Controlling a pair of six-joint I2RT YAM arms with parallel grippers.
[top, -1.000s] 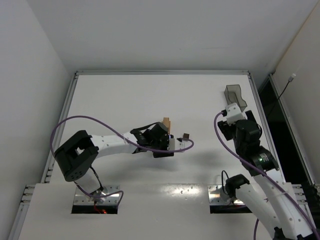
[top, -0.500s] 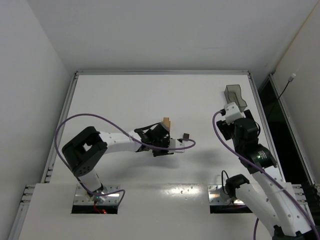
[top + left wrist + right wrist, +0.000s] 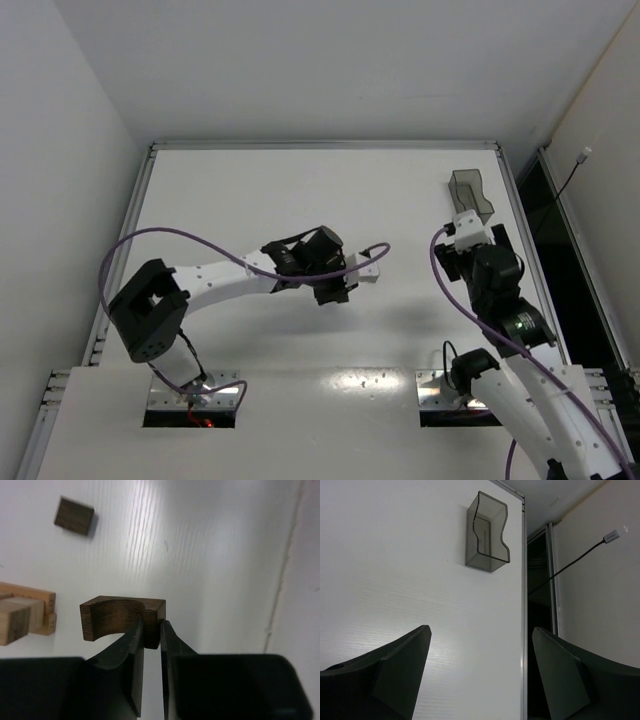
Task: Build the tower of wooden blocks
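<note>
While holding a dark arch (image 3: 117, 617) in the left claw (image 3: 151, 630), hovers clear of the tabletop (image 3: 215, 555). Grips narrowly, pinching just one end of the arch and leaving the rest jutting sideways past the fingers, hollow side turned back toward the claw. Shows the tower (image 3: 25, 612) as a low cluster of tan pieces at the left edge of the wrist view, partly cut off. Going by the arm's rightward reach in the top view, probably puts that cluster on the far side of the claw: near the arch's free end, yet not touching it. Cannot confirm from above, with the tower hidden under the arm there. Carries the arch with its long axis near to far, roughly in line with the tower's top piece. Probably needs only a short shift toward the far side and a lowering, with little wrist turn. Risks a tilt on release, given the off-centre grip. Also shows a small dark block (image 3: 74, 516) flat on the tabletop, farther right, well apart from both. Has the right claw (image 3: 480, 630) spread wide and holding nothing, well off to the right near the bin (image 3: 487, 532); leaves the left arm plainly the nearer one.
</note>
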